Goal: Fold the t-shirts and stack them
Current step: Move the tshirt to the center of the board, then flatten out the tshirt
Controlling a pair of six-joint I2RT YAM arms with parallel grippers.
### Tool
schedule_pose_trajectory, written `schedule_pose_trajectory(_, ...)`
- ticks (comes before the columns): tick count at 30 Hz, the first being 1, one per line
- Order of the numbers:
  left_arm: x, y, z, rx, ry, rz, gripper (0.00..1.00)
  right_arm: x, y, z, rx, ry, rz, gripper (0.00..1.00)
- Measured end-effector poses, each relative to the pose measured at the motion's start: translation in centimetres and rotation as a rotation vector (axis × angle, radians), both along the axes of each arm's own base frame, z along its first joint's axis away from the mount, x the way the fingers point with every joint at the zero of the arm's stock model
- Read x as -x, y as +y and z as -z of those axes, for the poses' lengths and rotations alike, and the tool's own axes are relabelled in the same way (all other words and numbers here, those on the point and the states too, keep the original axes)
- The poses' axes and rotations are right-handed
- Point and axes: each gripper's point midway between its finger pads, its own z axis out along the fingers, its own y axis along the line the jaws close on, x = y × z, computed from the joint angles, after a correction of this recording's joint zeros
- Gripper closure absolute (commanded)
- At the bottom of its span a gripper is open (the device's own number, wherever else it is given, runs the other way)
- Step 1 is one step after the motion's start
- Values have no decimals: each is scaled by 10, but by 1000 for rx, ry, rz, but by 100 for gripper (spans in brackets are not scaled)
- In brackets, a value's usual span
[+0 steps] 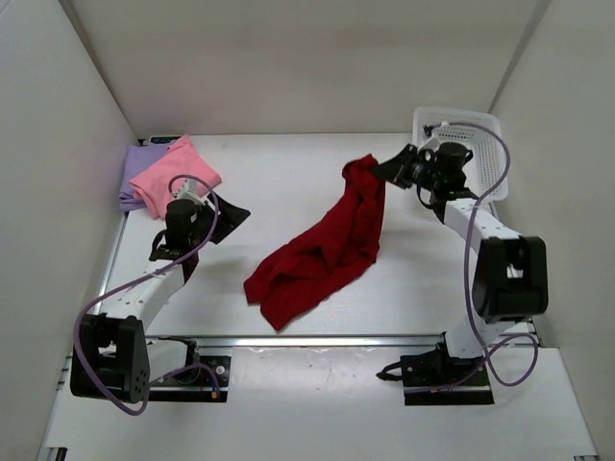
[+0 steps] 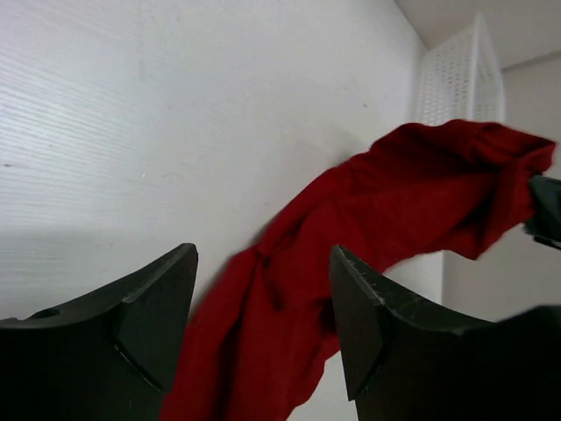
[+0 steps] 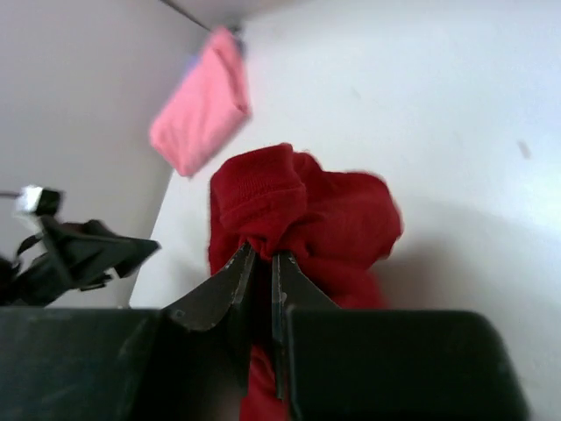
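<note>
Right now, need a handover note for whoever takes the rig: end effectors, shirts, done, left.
Left end effector: open, empty.
Right end effector: shut on one end of the dark red shirt, held up; the rest trails crumpled on the table.
Done: pink shirt stacked on lavender shirt, far left corner.
Left: fold the dark red shirt, put it on the pink shirt.

An upper t-shirt lies on a lower t-shirt in the far-left corner of the table — the third t-shirt stretches across mid-table, the basket in the far-right corner.

Bright, even light — close views blurred.
</note>
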Motion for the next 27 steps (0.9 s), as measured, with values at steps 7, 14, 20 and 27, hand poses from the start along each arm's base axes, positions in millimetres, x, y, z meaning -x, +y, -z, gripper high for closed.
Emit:
schedule_pose_trajectory(7, 28, -15, 42, -250, 82, 88, 22, -14, -49, 83, -16, 229, 138, 99)
schedule_pose_trajectory(14, 86, -9, 106, -418, 292, 189, 22, -25, -51, 53, 2, 134, 158, 98)
schedule_pose_trajectory(20, 102, -4, 125, -422, 348, 178, 22, -23, -46, 52, -12, 136, 150, 99)
schedule_pose_trajectory(27, 95, -37, 137, -285, 342, 228, 84, -21, -37, 51, -13, 131, 128, 100)
